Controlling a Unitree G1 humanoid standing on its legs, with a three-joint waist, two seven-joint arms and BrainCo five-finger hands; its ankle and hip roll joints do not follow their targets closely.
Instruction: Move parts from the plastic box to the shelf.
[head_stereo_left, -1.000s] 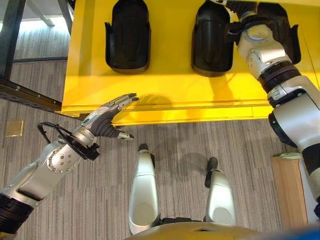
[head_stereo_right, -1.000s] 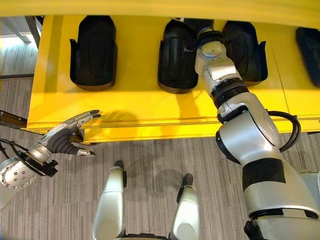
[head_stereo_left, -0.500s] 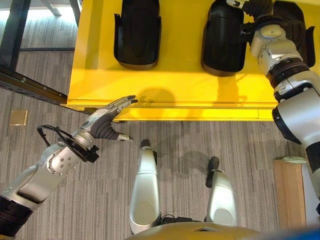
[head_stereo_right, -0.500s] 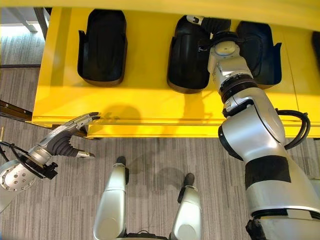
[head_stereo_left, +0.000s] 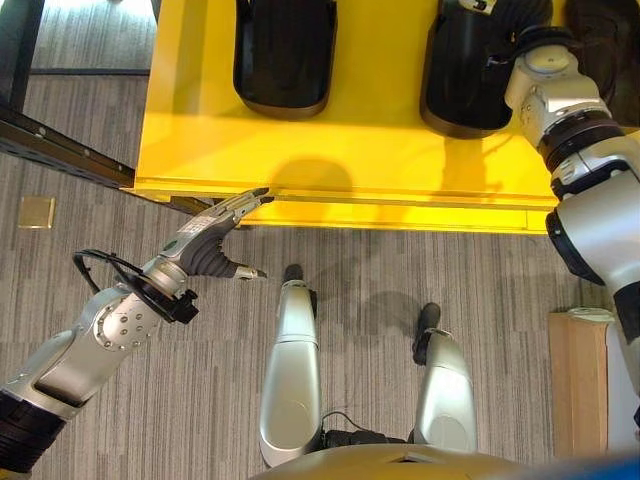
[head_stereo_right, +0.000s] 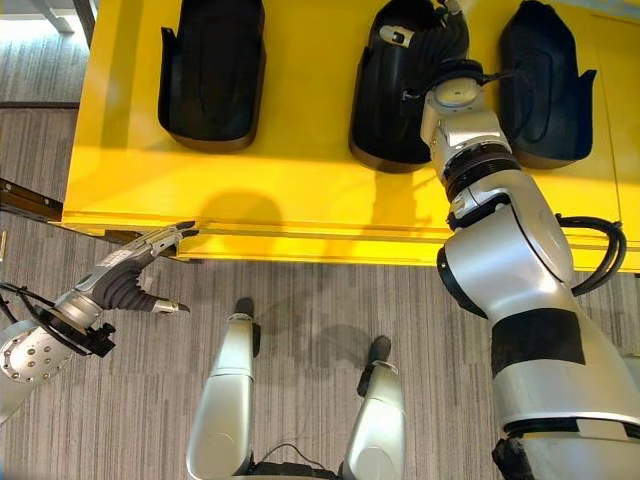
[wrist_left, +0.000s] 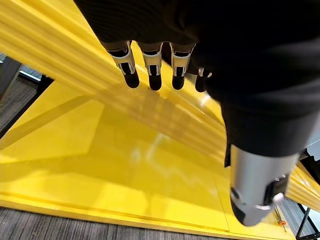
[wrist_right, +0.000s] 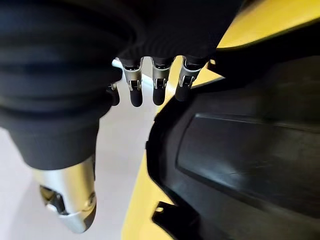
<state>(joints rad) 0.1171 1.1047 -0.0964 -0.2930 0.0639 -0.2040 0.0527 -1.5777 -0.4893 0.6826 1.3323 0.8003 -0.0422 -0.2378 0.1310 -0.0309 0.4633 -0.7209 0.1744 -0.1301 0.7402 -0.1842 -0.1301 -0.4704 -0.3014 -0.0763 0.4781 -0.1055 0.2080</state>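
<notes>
Black parts (head_stereo_right: 212, 70) on yellow shelf (head_stereo_right: 300, 180)

We stand on grey striped carpet (head_stereo_left: 200, 400); a dark metal frame (head_stereo_left: 60, 150) crosses it at our left, a wooden block (head_stereo_left: 578, 380) at our right.

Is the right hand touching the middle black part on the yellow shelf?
Cannot tell. In the right wrist view the right hand has straight fingers beside the middle black part on the yellow shelf; no clear contact or gap.
</notes>
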